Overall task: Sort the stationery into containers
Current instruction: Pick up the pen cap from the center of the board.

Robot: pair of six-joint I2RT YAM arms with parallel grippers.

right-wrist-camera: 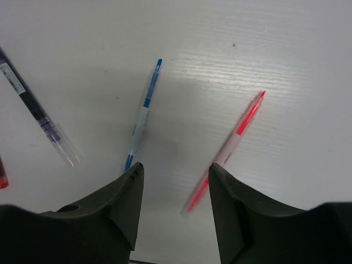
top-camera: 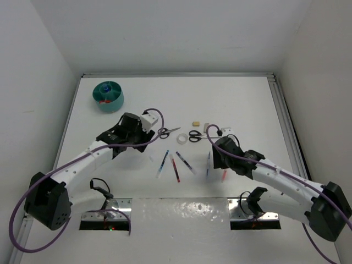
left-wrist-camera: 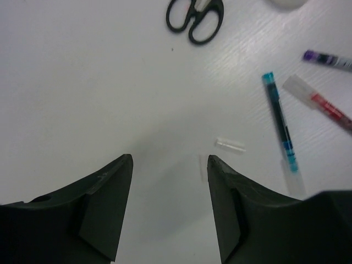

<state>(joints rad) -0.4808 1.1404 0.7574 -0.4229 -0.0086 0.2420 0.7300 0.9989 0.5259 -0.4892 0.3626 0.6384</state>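
The teal organiser (top-camera: 108,95) stands at the far left with a blue-capped bottle in it. My left gripper (top-camera: 144,136) (left-wrist-camera: 169,165) hovers open over bare table, nothing between its fingers. Black scissors (left-wrist-camera: 195,19) lie ahead of it, and a teal pen (left-wrist-camera: 280,124), a red pen (left-wrist-camera: 319,104) and a small clear piece (left-wrist-camera: 230,144) lie to its right. My right gripper (top-camera: 216,164) (right-wrist-camera: 173,170) is open just above the table, between a blue pen (right-wrist-camera: 142,118) and a red pen (right-wrist-camera: 231,146), holding neither.
More stationery lies mid-table: a second pair of scissors (top-camera: 195,136), a tape roll (top-camera: 181,138), a beige eraser (top-camera: 194,124), a small white piece (top-camera: 206,126) and a dark pen (right-wrist-camera: 38,113). White walls enclose the table on three sides.
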